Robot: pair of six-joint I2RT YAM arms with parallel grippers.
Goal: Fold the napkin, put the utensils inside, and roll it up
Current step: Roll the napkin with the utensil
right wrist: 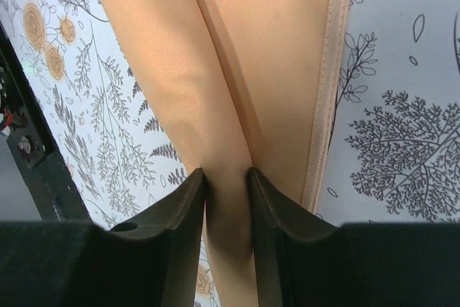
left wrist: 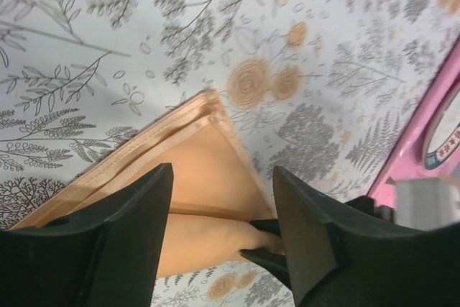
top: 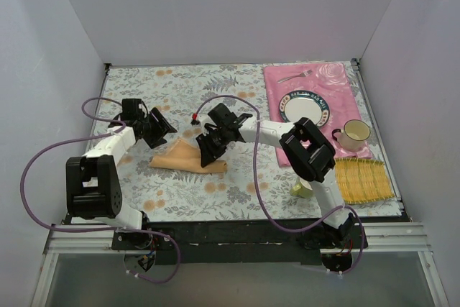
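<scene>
The right gripper [right wrist: 228, 177] is clenched on a raised fold of the peach napkin [right wrist: 273, 70] lying on the floral tablecloth [right wrist: 402, 106], while the left gripper [left wrist: 223, 172] hangs spread open over it.

1. No text, label, brand, number or sign is showing legibly in any view.
2. Right of the left gripper [left wrist: 223, 170], the plate [left wrist: 444, 150] is showing reddish rim marks, too blurred to read.
</scene>
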